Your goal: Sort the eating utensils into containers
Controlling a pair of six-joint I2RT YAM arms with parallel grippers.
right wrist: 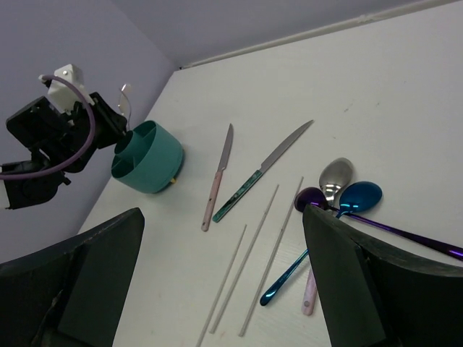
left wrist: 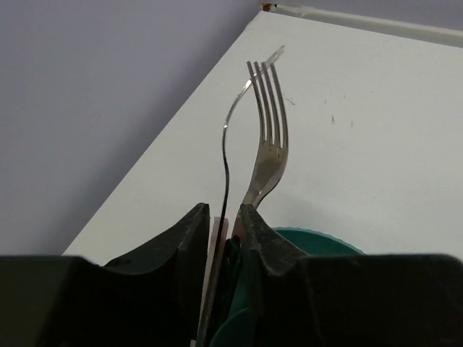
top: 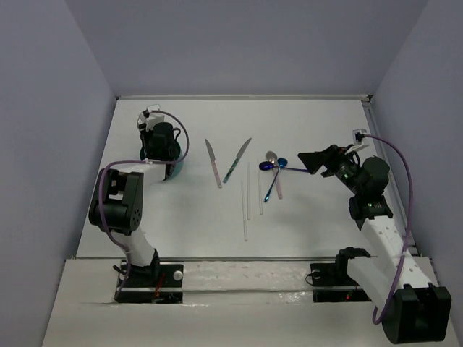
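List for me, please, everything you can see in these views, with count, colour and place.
table: one, white, under everything.
caddy: one, teal, far left, at the left gripper.
forks: apparently two, silver, upright over the caddy, one seen edge-on.
knives: two, pink-handled knife and teal-handled knife, centre, lying apart.
chopsticks: three, pale, near centre.
spoons: three, silver spoon, blue spoon, purple spoon, bowls clustered right of centre.
left gripper: black, fingers slightly open with the forks' handles between them.
right gripper: black, open, beside the spoons.
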